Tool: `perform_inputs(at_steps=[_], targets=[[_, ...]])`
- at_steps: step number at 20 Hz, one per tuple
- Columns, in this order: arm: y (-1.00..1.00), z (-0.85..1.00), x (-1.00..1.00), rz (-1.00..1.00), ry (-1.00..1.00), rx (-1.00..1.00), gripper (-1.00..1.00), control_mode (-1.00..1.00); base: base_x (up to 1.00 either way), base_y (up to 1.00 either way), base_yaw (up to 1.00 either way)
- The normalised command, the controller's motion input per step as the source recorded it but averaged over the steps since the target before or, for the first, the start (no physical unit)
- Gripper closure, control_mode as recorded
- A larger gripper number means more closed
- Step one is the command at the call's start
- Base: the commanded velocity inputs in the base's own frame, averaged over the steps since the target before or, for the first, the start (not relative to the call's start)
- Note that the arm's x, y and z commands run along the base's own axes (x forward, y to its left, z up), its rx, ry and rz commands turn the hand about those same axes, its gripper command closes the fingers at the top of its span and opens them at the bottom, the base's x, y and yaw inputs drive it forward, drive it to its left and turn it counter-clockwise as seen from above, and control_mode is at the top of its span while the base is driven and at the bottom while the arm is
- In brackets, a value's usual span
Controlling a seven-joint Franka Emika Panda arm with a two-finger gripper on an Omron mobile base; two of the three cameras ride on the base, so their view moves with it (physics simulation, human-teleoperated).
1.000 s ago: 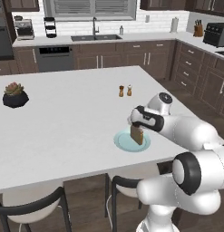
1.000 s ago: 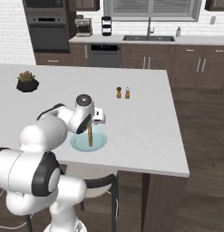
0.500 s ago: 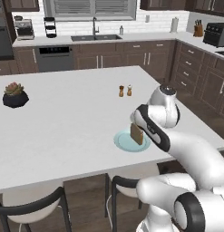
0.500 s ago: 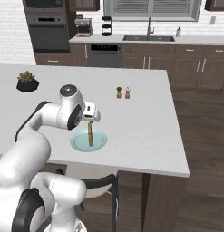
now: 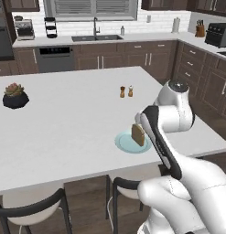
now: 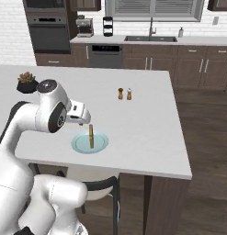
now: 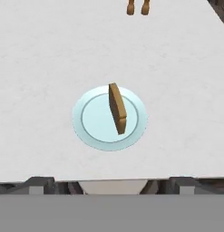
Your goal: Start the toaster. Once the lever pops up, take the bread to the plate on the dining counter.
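Observation:
The bread (image 5: 138, 135) (image 6: 91, 136) (image 7: 117, 108), a golden-brown slice, stands on its edge on the pale blue plate (image 5: 124, 143) (image 6: 100, 144) (image 7: 92, 131). The plate lies near the front edge of the white dining counter (image 5: 64, 123) (image 6: 142, 128) (image 7: 41, 68). My gripper (image 6: 84, 120) (image 7: 111, 183) hangs open above and just on my side of the plate, apart from the bread, holding nothing. In the hand view its dark fingertips (image 7: 40, 183) stand wide apart at the bottom. The black toaster (image 5: 218, 34) sits far off on the back right counter.
Two small shakers (image 5: 126, 91) (image 6: 124, 93) (image 7: 137, 7) stand on the island beyond the plate. A potted succulent (image 5: 14, 96) (image 6: 26, 82) sits at its left end. Stools (image 5: 32, 208) (image 6: 99, 186) stand under the front edge. A sink (image 5: 96, 37) and knife block (image 5: 200, 30) line the far counter.
The hand has lifted and drawn back from the bread toward the robot. The slice stays upright on the plate. The jaws have stayed open.

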Motion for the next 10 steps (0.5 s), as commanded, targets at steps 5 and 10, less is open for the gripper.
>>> perform_inputs(at_steps=[5, 10], targets=[[0.04, 0.45, -0.86, 0.0, 0.0, 0.0, -1.0, -1.0, 0.0, 0.0, 0.0], [0.0, 0.56, -0.85, 0.0, -0.03, 0.0, -1.0, -1.0, 0.0, 0.0, 0.0]])
